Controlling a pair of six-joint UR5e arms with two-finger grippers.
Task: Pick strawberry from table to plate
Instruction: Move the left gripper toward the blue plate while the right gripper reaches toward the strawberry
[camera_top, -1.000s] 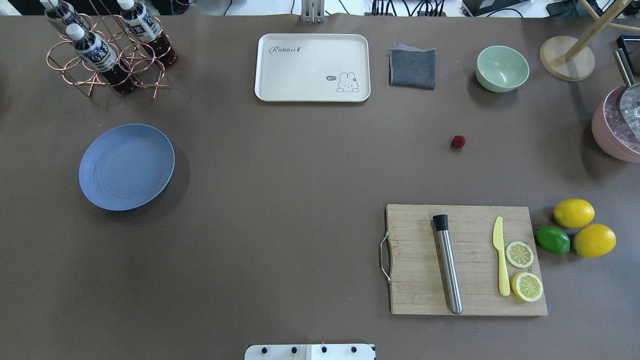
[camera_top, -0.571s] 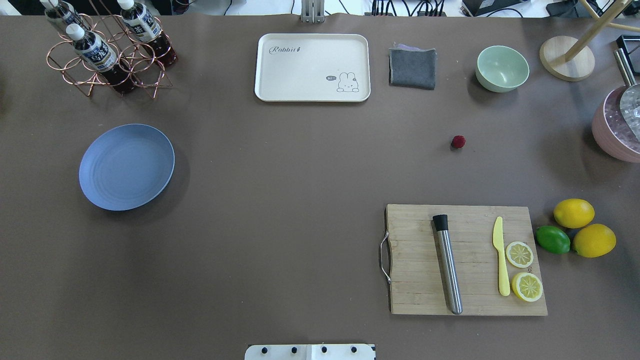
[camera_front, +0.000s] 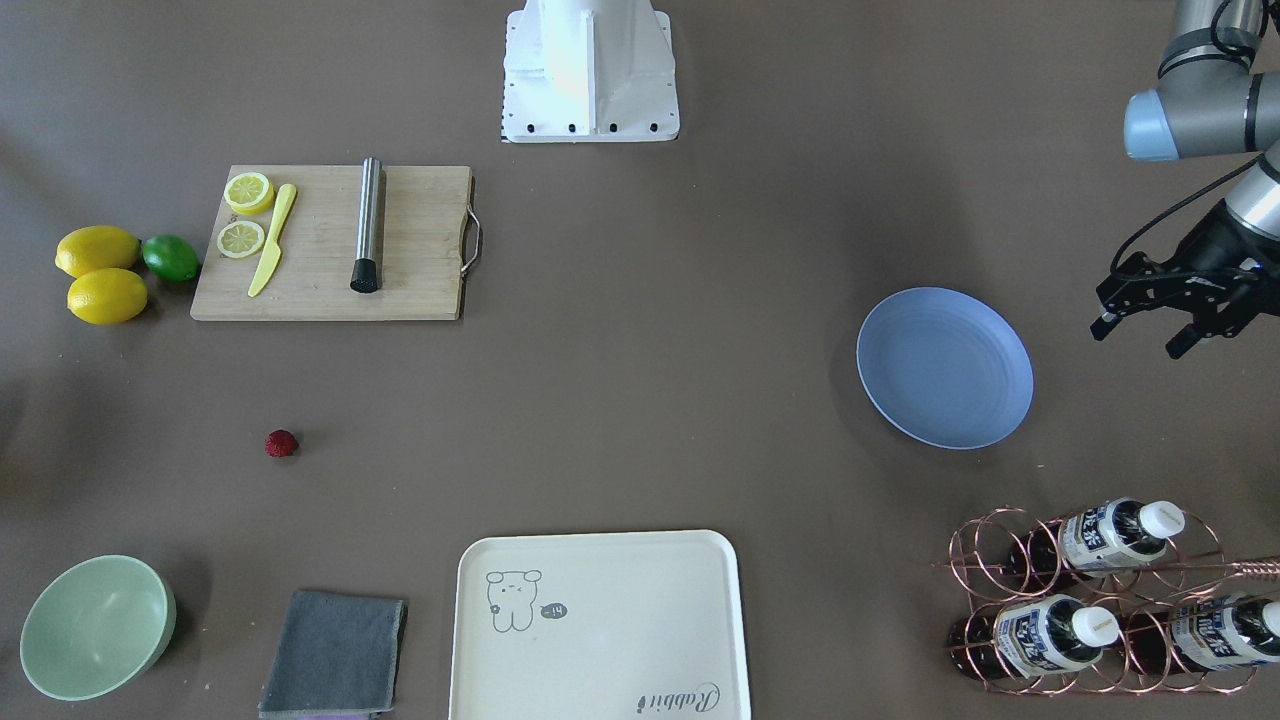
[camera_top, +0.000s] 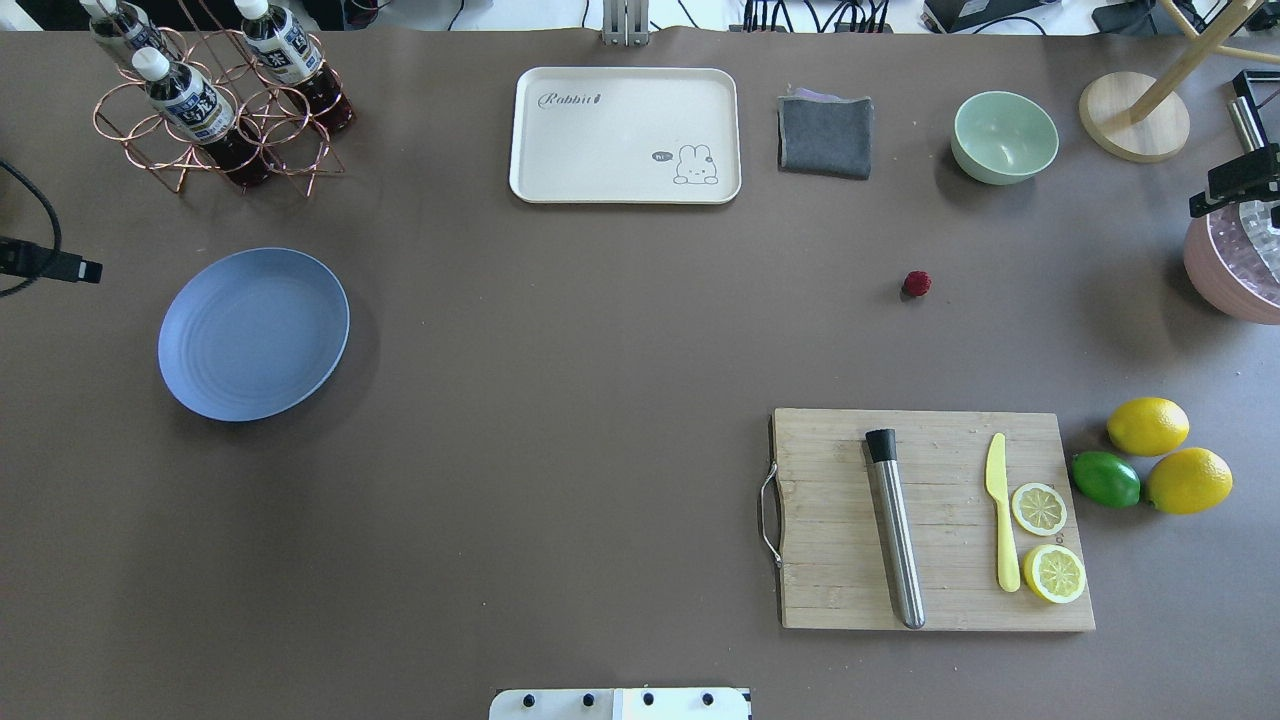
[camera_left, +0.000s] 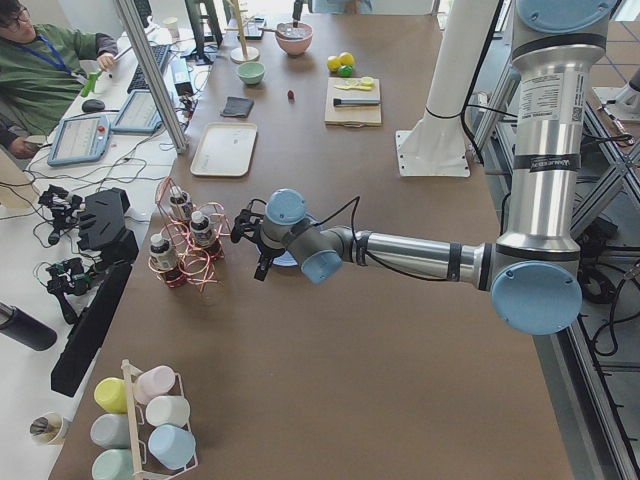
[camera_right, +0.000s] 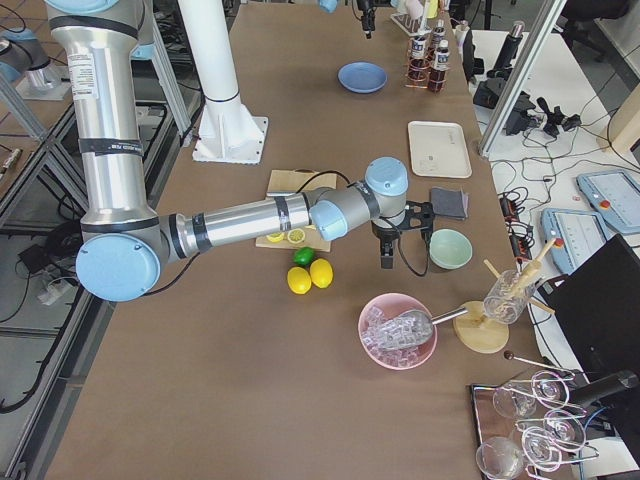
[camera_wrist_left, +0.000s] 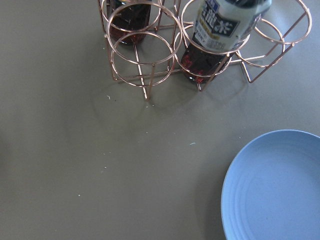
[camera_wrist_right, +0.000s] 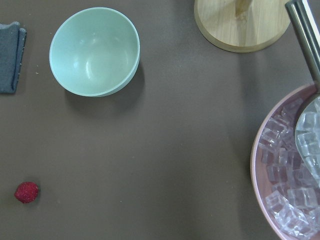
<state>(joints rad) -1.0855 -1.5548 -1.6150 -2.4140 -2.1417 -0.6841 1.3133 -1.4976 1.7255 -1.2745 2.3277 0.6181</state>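
Note:
The strawberry (camera_top: 916, 283) (camera_front: 281, 443), small and dark red, lies alone on the brown table (camera_top: 560, 400), right of centre. It also sits low at the left of the right wrist view (camera_wrist_right: 26, 192). The blue plate (camera_top: 253, 333) (camera_front: 945, 367) (camera_wrist_left: 280, 190) lies bare on the far left. My left gripper (camera_front: 1135, 338) hovers open beside the plate's outer side, holding nothing. Only a black part of my right gripper (camera_top: 1235, 185) shows at the right edge, above the ice bowl and well right of the strawberry. That gripper is open.
A cutting board (camera_top: 830, 500) with a muddler, a knife and lemon slices lies near right, two lemons and a lime (camera_top: 1105, 479) beside it. At the back stand a bottle rack (camera_top: 215, 100), cream tray (camera_top: 625, 135), grey cloth (camera_top: 825, 135), green bowl (camera_top: 1004, 137) and pink ice bowl (camera_top: 1235, 280).
Both arms have come into the overhead view: the left gripper's tip at the left edge by the plate, the right gripper at the right edge over the ice bowl. The strawberry has not moved.

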